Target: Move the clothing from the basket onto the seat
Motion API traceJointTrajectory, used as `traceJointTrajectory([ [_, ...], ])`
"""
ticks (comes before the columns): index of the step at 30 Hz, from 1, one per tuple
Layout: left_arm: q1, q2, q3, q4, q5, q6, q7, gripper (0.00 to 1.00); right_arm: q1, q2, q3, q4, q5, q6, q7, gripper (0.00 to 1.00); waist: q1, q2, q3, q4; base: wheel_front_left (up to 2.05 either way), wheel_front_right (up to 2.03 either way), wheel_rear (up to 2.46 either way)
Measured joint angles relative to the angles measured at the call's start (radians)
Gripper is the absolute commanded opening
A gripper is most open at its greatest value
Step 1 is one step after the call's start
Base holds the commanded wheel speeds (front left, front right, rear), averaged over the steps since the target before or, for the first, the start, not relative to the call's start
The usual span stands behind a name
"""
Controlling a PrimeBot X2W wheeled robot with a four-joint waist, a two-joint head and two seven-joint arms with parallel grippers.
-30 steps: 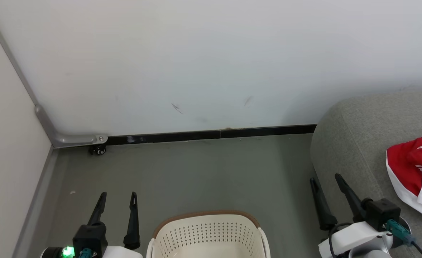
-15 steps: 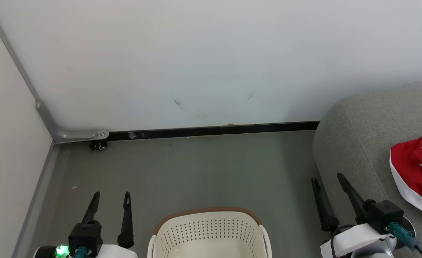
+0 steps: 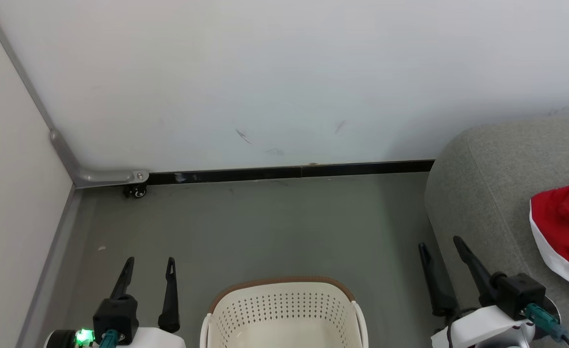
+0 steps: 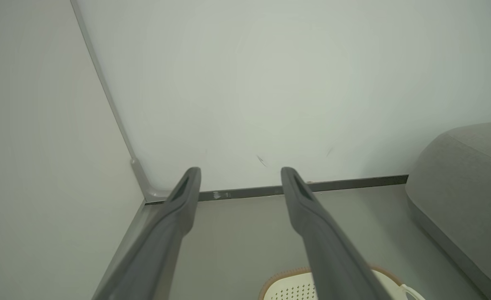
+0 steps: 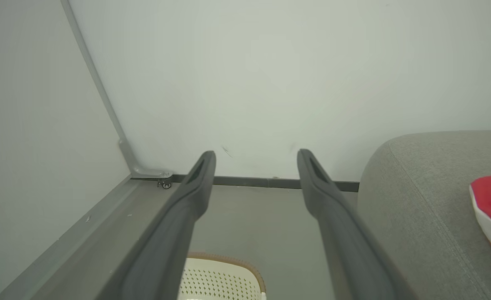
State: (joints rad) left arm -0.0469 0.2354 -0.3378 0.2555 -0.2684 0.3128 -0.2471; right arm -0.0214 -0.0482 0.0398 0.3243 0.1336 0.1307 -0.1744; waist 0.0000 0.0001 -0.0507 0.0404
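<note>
Spreading between wall (image 3: 265,72) and seat (image 3: 487,193), grey floor (image 3: 265,227) bears basket (image 3: 280,281).

A plain white wall (image 3: 284,72) takes up the upper half of the head view. Two short dark scuff marks (image 3: 242,136) sit on it just above centre, with a fainter smudge between them. A thin black baseboard strip (image 3: 289,171) runs along the wall's foot, with a joint just right of centre. Below it lies a dull grey-green floor (image 3: 265,227). A cream side panel (image 3: 4,193) slants down the left edge, bordered by a grey metal frame. The frame bends into a flat metal foot (image 3: 106,176) at the corner. A small black caster wheel (image 3: 138,192) sits under the foot's right end. A tiny pale speck (image 3: 101,248) lies on the floor at the lower left.
</note>
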Motion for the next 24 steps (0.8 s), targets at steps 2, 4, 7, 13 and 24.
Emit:
traceJointTrajectory([
  [2, -0.001, -0.001, -0.002, 0.002, 0.0, 0.0, 0.0, 1.0, 0.001, 0.0, 0.003, -0.007, 0.012, 0.0, 0.004, 1.0, 0.0, 0.0, 0.001, 0.001, 0.0, 0.0, 0.0],
  [4, -0.002, -0.002, -0.002, 0.004, 0.0, 0.0, 0.0, 1.0, 0.002, 0.0, 0.005, -0.015, 0.02, 0.0, 0.009, 1.0, 0.0, 0.0, 0.003, 0.001, 0.0, 0.0, 0.0],
  [7, -0.008, -0.002, -0.003, 0.009, 0.001, 0.0, 0.0, 1.0, 0.006, 0.0, 0.009, -0.029, 0.026, 0.0, 0.009, 1.0, 0.0, 0.0, 0.005, 0.001, 0.0, 0.0, 0.0],
  [13, -0.015, -0.004, -0.004, 0.013, 0.002, 0.001, 0.0, 1.0, 0.022, 0.0, 0.01, -0.04, 0.036, 0.0, 0.022, 1.0, -0.0001, 0.0, 0.007, 0.0, 0.0, 0.0, 0.0],
  [24, -0.019, -0.015, -0.008, 0.021, 0.012, 0.001, 0.0, 0.0, 0.039, 0.001, 0.012, -0.061, 0.044, 0.0, 0.039, 0.0, 0.0, 0.0, 0.006, 0.001, 0.0, 0.0, 0.0],
])
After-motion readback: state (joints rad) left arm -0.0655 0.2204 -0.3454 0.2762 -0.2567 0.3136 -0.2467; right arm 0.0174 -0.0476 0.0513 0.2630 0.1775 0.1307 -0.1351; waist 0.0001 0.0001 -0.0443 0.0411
